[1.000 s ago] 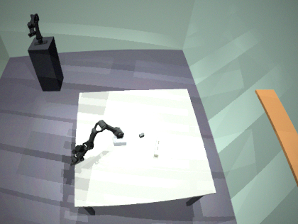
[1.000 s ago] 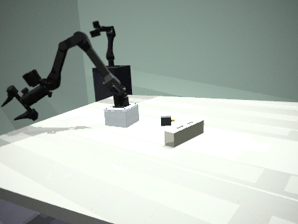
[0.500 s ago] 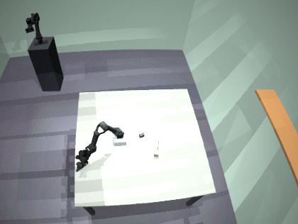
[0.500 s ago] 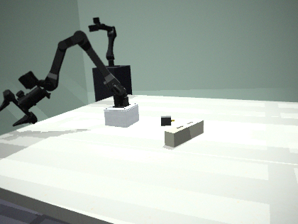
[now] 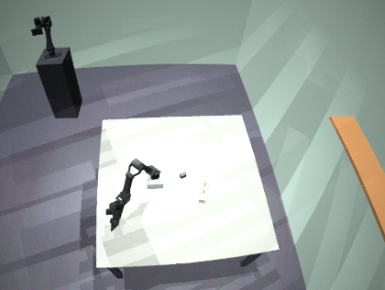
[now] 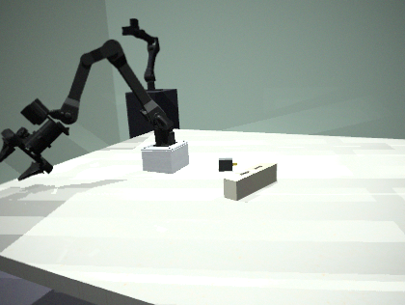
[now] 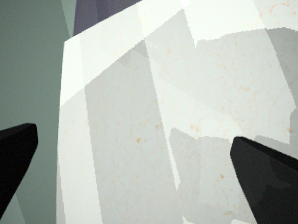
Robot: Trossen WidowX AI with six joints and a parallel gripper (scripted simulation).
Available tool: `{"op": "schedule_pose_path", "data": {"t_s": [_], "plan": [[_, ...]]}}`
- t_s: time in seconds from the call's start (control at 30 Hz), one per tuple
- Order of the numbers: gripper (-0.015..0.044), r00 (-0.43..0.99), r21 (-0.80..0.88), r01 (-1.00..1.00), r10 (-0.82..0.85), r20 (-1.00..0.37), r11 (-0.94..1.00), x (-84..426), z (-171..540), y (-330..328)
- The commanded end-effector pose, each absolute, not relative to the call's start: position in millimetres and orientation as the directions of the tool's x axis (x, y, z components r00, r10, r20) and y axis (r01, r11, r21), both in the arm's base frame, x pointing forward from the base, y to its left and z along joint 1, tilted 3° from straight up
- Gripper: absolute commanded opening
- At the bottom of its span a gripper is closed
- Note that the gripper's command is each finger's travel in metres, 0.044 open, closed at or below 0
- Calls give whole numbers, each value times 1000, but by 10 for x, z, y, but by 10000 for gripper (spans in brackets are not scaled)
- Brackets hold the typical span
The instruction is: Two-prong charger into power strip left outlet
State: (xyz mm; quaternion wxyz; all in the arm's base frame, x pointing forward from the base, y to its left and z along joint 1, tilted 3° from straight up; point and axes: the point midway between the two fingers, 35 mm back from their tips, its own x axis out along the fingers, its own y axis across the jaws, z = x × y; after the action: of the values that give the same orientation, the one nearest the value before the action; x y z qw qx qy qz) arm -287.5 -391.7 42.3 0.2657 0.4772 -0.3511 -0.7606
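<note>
at the far left of the top view, a second dark arm [image 5: 49, 40] [image 6: 151, 62] stands upright on a tall black pedestal [image 5: 59, 87] [image 6: 136, 116], which rises from the purple floor [image 5: 41, 165] well apart from the white counter [image 5: 220, 142] [image 6: 313, 232] [image 7: 120, 150].

next comes the claw [image 5: 110, 220] [image 6: 11, 166] [image 7: 137, 140], out by the left side of the counter, tilted downward with its two fingers wide apart and nothing between them. in the wrist view one black finger shows at each side, with the counter's edge and its pale, patchy surface seen between and beyond them.

the working arm [image 5: 127, 185] [image 6: 129, 74] bends up and over from the claw to its foot, which stands on a light grey block [image 5: 156, 184] [image 6: 164, 160].

right of that block, apart from it, the charger [image 5: 182, 174] [image 6: 225, 165] sits on the counter, a small dark cube, yellowish metal sticking out toward the right in the exterior view. it is out of the outlets.

further right lies the long, pale power strip [image 5: 203, 192] [image 6: 251, 182], dark slots on its top face.

at the far right of the top view, well apart from the counter, runs an orange board [image 5: 364, 170].
</note>
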Motion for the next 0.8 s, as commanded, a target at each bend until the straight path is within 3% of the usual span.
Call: {"op": "schedule_pose_path", "data": {"t_s": [0.0, 0.77], "plan": [[440, -369, 770, 118, -748, -552, -627, -2675, 427, -4009], [440, -120, 662, 396, -750, -650, -637, -1367, 294, -4360]]}}
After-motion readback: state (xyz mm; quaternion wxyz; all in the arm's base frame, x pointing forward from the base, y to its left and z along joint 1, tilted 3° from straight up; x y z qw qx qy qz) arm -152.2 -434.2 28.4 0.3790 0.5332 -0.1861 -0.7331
